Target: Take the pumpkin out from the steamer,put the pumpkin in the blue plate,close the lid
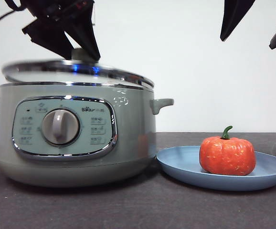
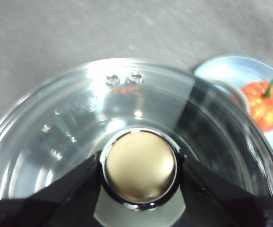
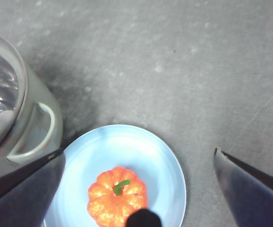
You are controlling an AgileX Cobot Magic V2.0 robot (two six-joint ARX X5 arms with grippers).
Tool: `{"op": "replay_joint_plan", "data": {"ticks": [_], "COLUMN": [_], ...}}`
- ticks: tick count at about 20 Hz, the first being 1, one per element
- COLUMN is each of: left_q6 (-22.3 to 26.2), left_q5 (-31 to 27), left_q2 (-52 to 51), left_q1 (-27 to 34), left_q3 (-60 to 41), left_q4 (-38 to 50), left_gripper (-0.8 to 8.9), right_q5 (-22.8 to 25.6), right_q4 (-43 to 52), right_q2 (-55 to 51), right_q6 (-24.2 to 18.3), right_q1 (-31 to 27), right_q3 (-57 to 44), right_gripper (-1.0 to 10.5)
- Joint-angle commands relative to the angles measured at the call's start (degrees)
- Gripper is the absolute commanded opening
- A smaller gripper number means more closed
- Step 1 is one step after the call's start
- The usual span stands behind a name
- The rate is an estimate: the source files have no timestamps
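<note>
The pumpkin (image 1: 227, 155) sits on the blue plate (image 1: 176, 164) to the right of the steamer (image 1: 128, 143). My left gripper (image 1: 83, 51) is shut on the knob (image 2: 140, 165) of the glass lid (image 1: 57, 69). It holds the lid just over the steamer's chrome rim, slightly tilted, with the left side higher. The lid is blurred in the front view. My right gripper (image 3: 139, 152) is open and empty, high above the plate (image 3: 127, 146) and the pumpkin (image 3: 115, 198). In the front view the right gripper (image 1: 247, 43) shows at the top right.
The steamer's right side handle (image 3: 32, 137) lies close to the plate's rim. The dark grey tabletop (image 3: 198, 71) stretches beyond the plate. A white wall (image 1: 200, 86) stands behind.
</note>
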Motion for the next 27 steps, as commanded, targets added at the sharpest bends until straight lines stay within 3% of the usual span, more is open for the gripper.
{"op": "replay_joint_plan", "data": {"ticks": [1,6,7,10,20,21,23,24,26,27], "left_q6": [0.2,0.4,0.4,0.4,-1.4,-1.4,-1.3,-1.0,-0.8,-0.8], "left_q5": [1.2,1.6,1.6,1.6,1.6,1.5,1.5,1.6,1.5,1.0], "left_q2": [1.7,2.2,2.2,2.2,-3.8,-5.3,-8.5,-10.1,-13.2,-14.6], "left_q1": [-0.4,-1.1,-1.1,-1.1,-1.1,-1.1,-1.1,-1.1,-1.1,-1.1], "left_q3": [0.2,0.2,0.2,0.2,0.2,0.2,0.2,0.2,0.2,0.2], "left_q4": [1.4,-2.1,-2.2,-1.4,-3.5,-4.5,-6.9,-8.0,-10.1,-10.8], "left_gripper": [-0.09,0.03,0.53,4.80,4.66,4.43,2.63,1.62,-0.23,-0.09], "right_q5": [0.2,0.2,0.2,0.1,0.0,-0.2,-0.3,-0.3,-0.3,-0.3], "right_q4": [0.0,-0.6,-0.7,-0.7,-1.4,-1.4,-1.7,-1.8,-1.8,-1.8], "right_q2": [-0.1,-0.1,-0.1,-0.1,-0.1,-0.1,-0.5,-0.9,-1.6,-2.0], "right_q6": [0.5,0.3,0.3,0.3,0.3,0.3,0.3,0.1,0.0,-0.3], "right_q1": [-0.3,-0.7,-0.7,-0.7,-0.7,-0.7,-0.7,-0.7,-0.6,-0.6], "right_q3": [-0.5,-0.5,-0.5,-0.5,-0.5,-0.5,-0.5,-0.5,-0.5,-0.6], "right_gripper": [5.4,5.4,5.4,5.4,5.3,5.3,5.3,4.9,2.1,0.6]}}
